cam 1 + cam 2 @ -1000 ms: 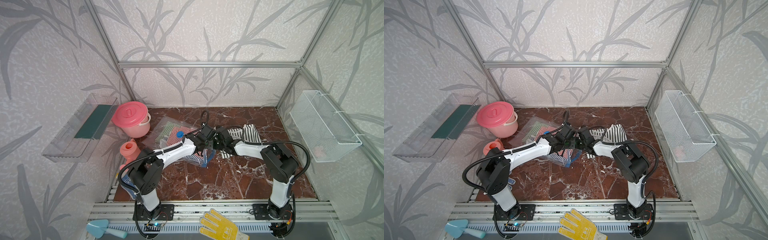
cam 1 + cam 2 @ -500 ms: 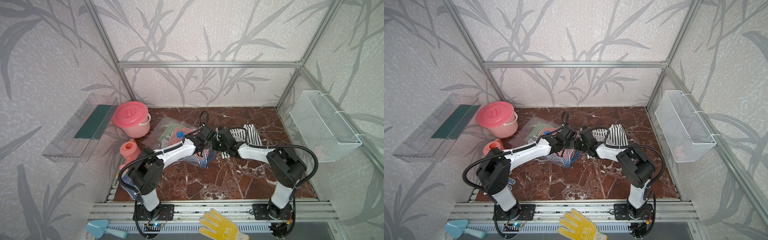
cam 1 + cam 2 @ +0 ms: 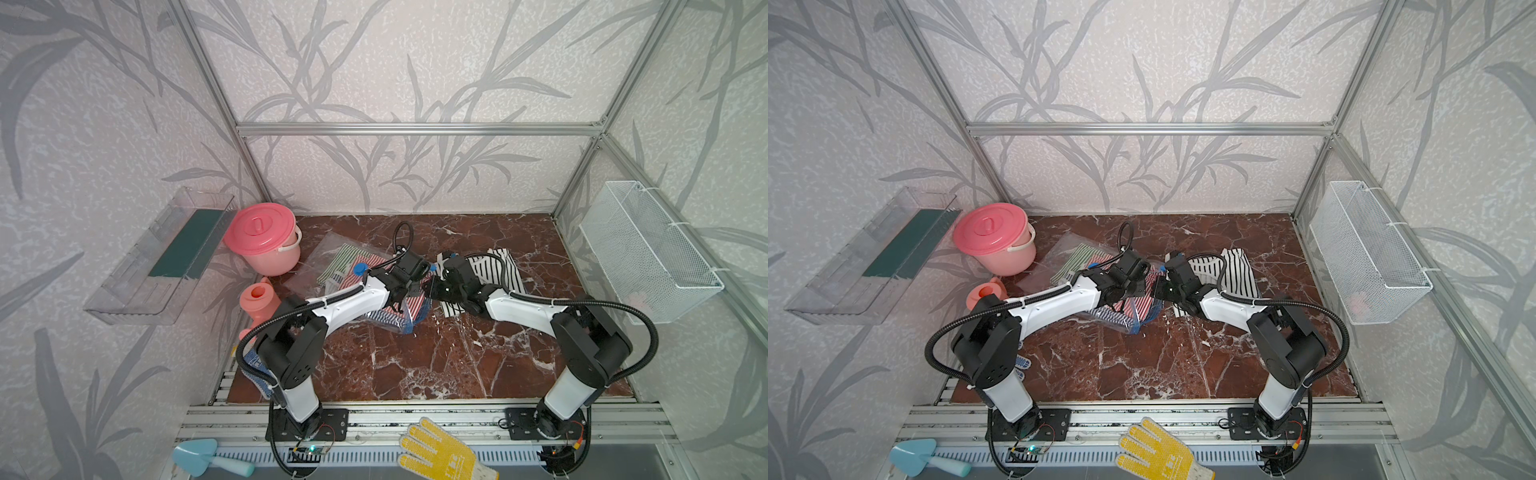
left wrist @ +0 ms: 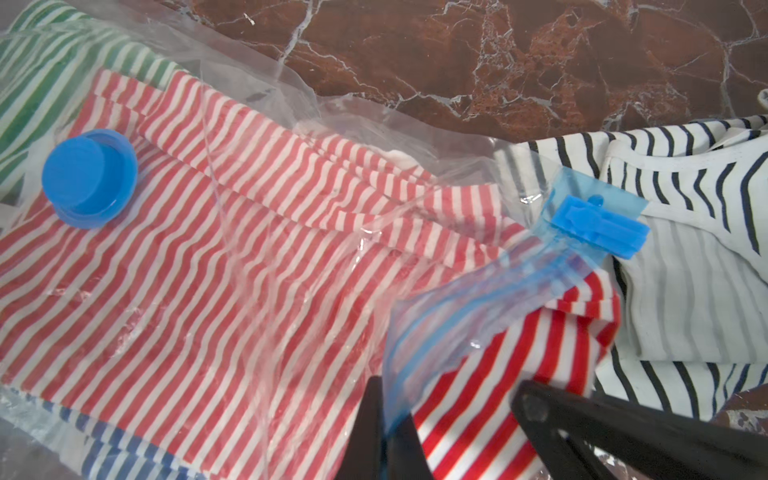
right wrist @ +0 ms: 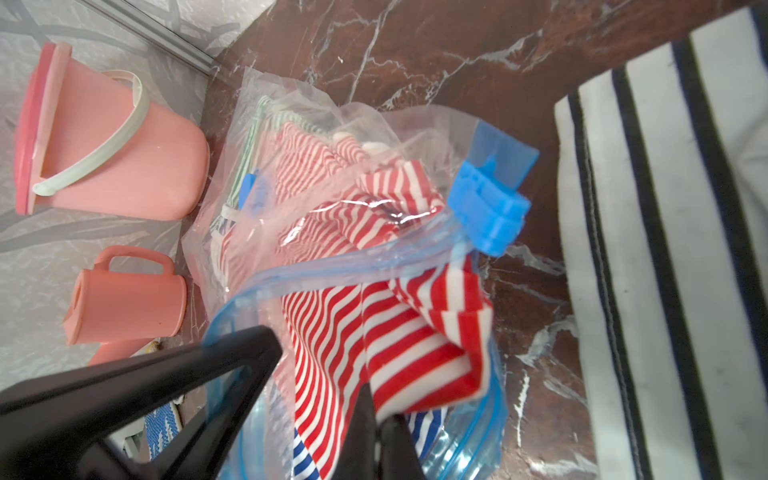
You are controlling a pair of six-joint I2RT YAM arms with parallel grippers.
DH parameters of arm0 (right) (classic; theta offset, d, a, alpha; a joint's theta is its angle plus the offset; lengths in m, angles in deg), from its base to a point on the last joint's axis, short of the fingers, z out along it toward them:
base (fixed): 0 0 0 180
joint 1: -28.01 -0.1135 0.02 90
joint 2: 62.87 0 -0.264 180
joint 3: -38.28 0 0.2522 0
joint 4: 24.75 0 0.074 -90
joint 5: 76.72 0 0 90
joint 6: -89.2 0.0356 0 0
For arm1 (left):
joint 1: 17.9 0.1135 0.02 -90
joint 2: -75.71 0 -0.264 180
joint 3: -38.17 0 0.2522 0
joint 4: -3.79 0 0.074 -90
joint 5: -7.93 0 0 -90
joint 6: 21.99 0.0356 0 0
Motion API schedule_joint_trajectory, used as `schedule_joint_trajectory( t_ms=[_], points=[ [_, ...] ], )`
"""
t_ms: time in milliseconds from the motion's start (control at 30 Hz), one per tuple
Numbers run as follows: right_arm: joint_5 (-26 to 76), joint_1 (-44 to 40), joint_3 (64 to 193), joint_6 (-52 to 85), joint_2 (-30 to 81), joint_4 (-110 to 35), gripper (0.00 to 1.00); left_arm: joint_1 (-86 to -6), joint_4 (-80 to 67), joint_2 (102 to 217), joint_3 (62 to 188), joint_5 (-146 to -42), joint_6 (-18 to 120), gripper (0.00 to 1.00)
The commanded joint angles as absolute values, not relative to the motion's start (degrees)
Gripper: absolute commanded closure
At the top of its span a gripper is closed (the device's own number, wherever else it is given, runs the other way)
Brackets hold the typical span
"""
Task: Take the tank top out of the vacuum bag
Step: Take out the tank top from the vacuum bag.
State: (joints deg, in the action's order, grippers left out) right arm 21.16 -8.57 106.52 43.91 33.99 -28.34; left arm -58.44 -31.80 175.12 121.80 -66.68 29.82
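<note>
The left gripper (image 4: 386,419) is pinching the blue zip edge (image 4: 478,307) of the vacuum bag (image 3: 320,262), lying left of centre on the table (image 3: 415,365). The right gripper (image 5: 376,424) is clamping the red-striped tank top (image 5: 415,345) at its mouth.

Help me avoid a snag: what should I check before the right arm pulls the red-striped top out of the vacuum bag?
1. Bag anchored: left gripper shut on the zip strip of the vacuum bag: ok.
2. Garment gripped: right gripper shut on the red-striped top: ok.
3. Mouth open, slider at the strip's end: ok.
4. Garment out: not ok, most lies inside.
5. The blue-striped garment free of that grip: cannot tell.
6. Pull side free: not ok, the black-striped top lies there.
</note>
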Motion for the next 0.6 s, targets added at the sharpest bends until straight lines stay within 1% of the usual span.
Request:
schedule_joint_trajectory(
  t_ms=[0,267,567],
  points=[
    [19.69,-7.79,105.62,42.7,31.5,-30.56,1.0,-57.68,-32.72,174.14,120.86,-63.82,28.73,1.0],
    [19.91,-6.84,103.08,43.22,29.5,-31.16,1.0,-57.24,-32.48,174.24,120.37,-63.7,29.14,1.0],
    [21.33,-6.88,99.61,43.71,31.41,-29.99,1.0,-56.58,-30.4,173.87,118.52,-63.11,30.56,1.0]
  ],
)
